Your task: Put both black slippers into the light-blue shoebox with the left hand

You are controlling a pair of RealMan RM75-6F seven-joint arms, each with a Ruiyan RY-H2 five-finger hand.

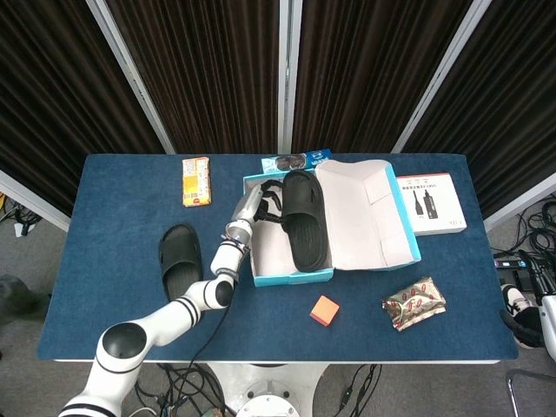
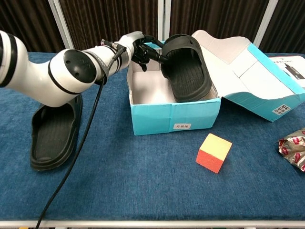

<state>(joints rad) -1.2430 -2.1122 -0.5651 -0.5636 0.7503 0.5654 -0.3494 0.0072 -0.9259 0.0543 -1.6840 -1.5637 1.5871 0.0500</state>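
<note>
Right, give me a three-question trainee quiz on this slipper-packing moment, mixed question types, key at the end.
1. True or false: the left hand holds a black slipper inside the light-blue shoebox.
2. Where does the second slipper lie? A) in the box B) on the table, on the robot's left of the box C) on the white booklet
3. Fill in: the small cube in front of the box is ____ coloured.

Key: 1 true; 2 B; 3 orange.
</note>
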